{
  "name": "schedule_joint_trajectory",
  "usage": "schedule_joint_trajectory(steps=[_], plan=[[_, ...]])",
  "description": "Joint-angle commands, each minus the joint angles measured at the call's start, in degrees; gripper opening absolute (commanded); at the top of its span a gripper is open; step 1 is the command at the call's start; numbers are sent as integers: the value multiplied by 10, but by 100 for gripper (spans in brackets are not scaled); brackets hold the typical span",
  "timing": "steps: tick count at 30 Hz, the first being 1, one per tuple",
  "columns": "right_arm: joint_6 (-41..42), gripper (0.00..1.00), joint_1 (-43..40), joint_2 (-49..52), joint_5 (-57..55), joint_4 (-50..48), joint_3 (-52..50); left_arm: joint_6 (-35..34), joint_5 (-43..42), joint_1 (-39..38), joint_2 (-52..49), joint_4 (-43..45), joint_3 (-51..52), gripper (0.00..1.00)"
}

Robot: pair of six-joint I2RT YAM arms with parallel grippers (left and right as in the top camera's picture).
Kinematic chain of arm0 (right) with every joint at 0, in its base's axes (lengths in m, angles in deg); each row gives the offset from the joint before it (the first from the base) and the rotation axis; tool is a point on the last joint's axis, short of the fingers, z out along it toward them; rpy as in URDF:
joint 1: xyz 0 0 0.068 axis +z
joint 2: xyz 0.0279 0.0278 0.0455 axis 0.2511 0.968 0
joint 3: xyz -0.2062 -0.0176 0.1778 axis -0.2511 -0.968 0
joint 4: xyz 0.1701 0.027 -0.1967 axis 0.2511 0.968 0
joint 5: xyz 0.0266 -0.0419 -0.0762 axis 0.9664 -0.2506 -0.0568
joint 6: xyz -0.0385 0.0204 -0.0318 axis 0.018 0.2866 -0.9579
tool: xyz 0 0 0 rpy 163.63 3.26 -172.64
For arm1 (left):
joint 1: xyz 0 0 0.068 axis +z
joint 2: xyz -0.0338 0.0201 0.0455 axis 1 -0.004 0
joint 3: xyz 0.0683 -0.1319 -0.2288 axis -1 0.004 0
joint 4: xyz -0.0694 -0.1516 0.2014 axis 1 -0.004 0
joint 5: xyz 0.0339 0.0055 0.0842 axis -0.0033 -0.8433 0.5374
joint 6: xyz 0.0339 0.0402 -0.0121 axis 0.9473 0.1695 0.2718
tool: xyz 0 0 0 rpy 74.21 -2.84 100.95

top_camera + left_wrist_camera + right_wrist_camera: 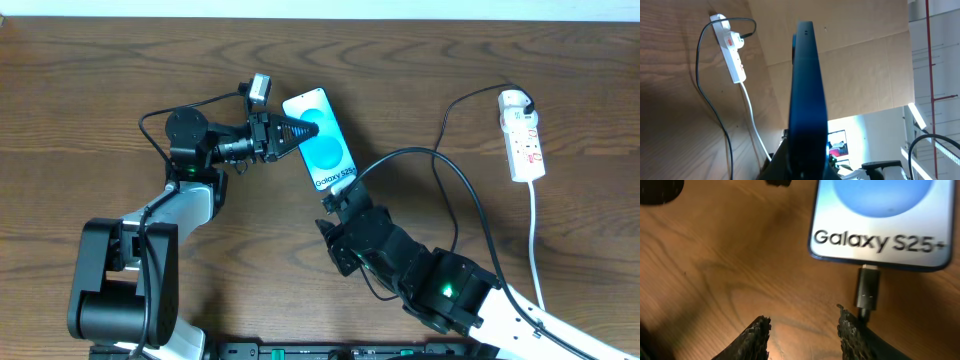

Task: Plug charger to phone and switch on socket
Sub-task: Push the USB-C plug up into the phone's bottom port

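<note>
Left claw (290, 132) pinches the phone (325, 150) by its long edge, bracing it mid-table (100, 80), while the right claw (802, 327), fingers spread, sits just behind the plug (868, 287) of the charger (420, 150), apparently seated in the phone's port; the socket (524, 140) lies near the far right corner

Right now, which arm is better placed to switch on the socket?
Right, I'd say. The right tool is open and empty beside the charger plug, and the socket lies on its side. The left tool is shut on the phone.
</note>
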Motion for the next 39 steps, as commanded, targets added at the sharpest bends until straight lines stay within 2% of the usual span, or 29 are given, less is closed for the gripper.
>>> schedule_joint_trajectory(steps=[1, 5, 8, 11, 16, 19, 24, 27, 39], plan=[[31, 43, 2, -37, -18, -1, 44, 8, 1, -2, 4, 7, -3, 7], [7, 42, 2, -75, -44, 13, 56, 8, 1, -2, 4, 7, -3, 7], [10, 42, 2, -66, -98, 86, 56, 8, 1, -2, 4, 7, -3, 8], [28, 42, 2, -38, -83, 119, 56, 8, 1, -2, 4, 7, -3, 8], [31, 40, 2, 29, -18, 116, 56, 8, 1, -2, 4, 7, -3, 7], [31, 34, 2, 62, -18, 115, 56, 8, 1, -2, 4, 7, -3, 7], [31, 11, 2, 85, -23, 96, 56, 8, 1, -2, 4, 7, -3, 7], [31, 3, 2, 85, -25, 63, 56, 8, 1, -2, 4, 7, -3, 7], [28, 1, -15, 85, -55, 23, 56, 8, -31, -2, 4, 7, -3, 7]])
